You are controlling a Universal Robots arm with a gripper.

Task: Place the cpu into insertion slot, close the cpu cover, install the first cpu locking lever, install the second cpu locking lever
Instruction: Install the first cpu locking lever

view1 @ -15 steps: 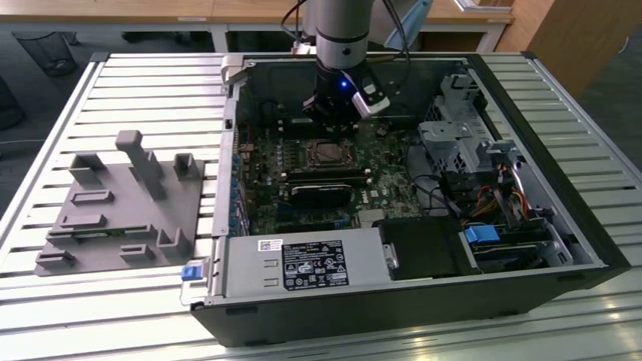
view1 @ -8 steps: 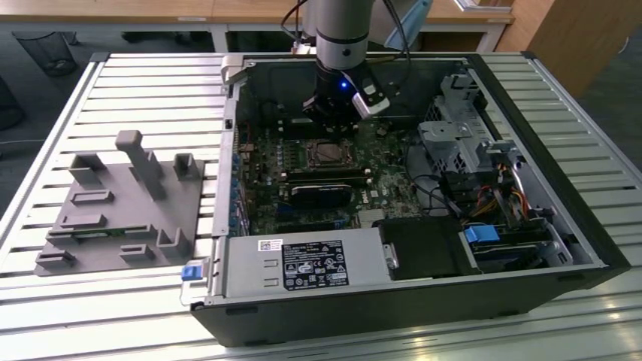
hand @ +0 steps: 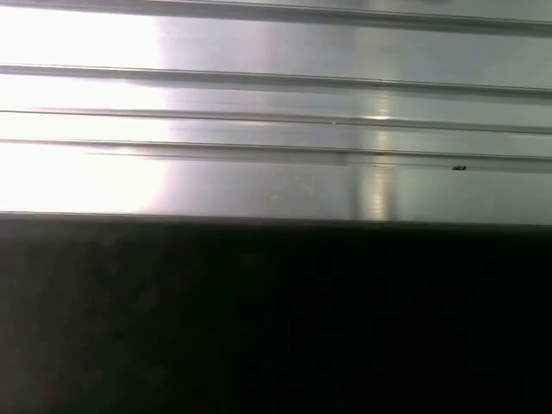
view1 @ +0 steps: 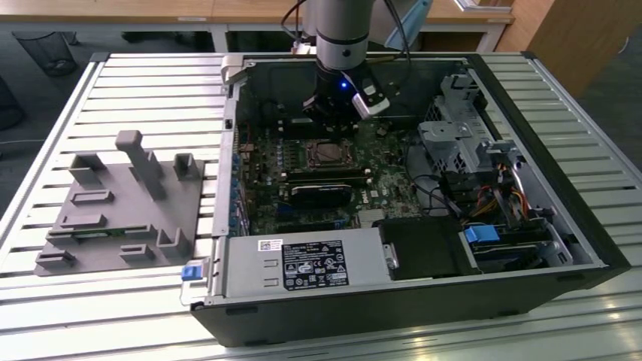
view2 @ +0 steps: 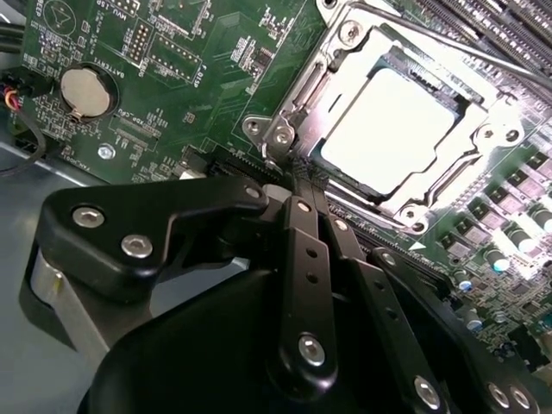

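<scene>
Showing the whole bench, the exterior view has the arm reaching down into an open computer case (view1: pixel 561 226) that lies on a slatted metal desk (view1: pixel 140 83). The end effector (view1: pixel 331 120) hangs low over the green motherboard (view1: pixel 291 169), just beside the insertion slot (view1: pixel 326 153), on its far side. A grey plastic fixture (view1: pixel 125 203) sits well apart on the desk, toward the exterior view's left.

Second wrist view: the cpu (view2: pixel 398 129) lies flat in the insertion slot (view2: pixel 349 39), its pale metal top glaring under the light. The cpu cover (view2: pixel 487 129) appears to lie down around it, its cut-out framing the chip. The fingertips (view2: pixel 297 177) of the end effector (view2: pixel 302 172) are pressed together, pinching nothing, and rest at the socket's corner beside a small bracket with two screws (view2: pixel 274 134). A round coin battery (view2: pixel 84 93) sits on the board, well apart.

First wrist view: pale metal slats (hand: pixel 276 112) above a dark band.

Judgement: seating the chip and closing the cover look done; a locking lever is the step in hand. Which lever cannot be told. The next move calls for a steady, well-aligned push on a thin wire lever, close to the socket.
</scene>
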